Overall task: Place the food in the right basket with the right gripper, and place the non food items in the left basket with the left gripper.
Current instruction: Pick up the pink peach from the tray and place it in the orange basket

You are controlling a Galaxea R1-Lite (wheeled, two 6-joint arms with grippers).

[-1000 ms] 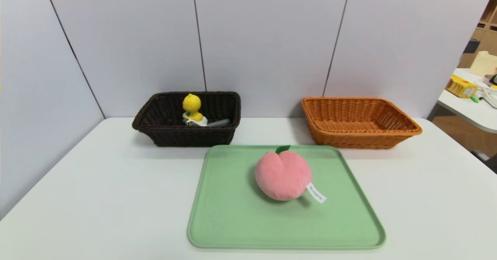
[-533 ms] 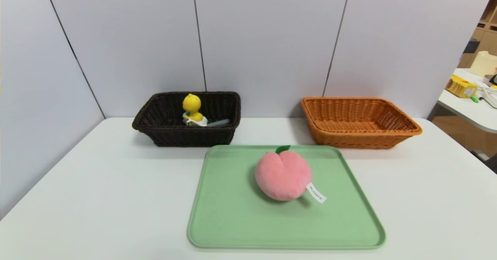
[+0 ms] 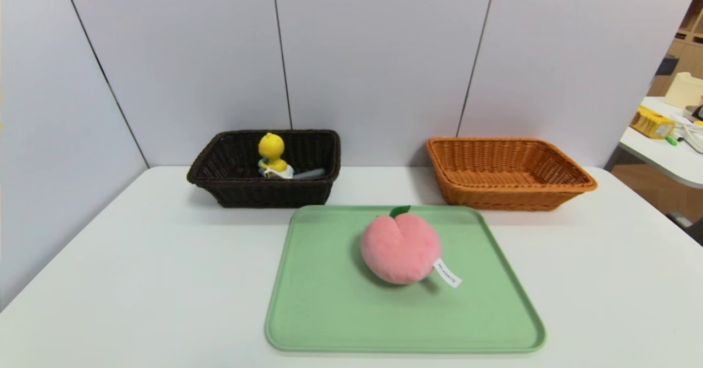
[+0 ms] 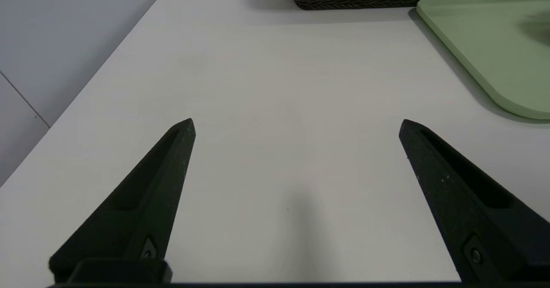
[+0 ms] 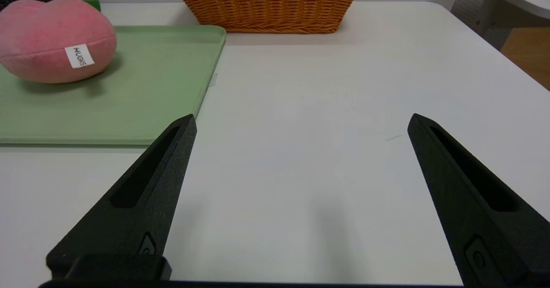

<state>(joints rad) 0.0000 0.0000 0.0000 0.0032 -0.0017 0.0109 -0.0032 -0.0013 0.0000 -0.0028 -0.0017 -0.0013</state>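
Plush peach (image 3: 400, 250) at centre of frame on green tray (image 3: 329, 313), not yet grasped. Orange basket (image 3: 508, 173) upper right, dark basket (image 3: 263, 184) upper left with yellow toy (image 3: 272, 151) inside. Right pincer (image 5: 300, 122) wide apart over bench (image 3: 137, 280); left pincer (image 4: 296, 124) also apart, idle. Next, probably: reach right pincer to peach, close gently.
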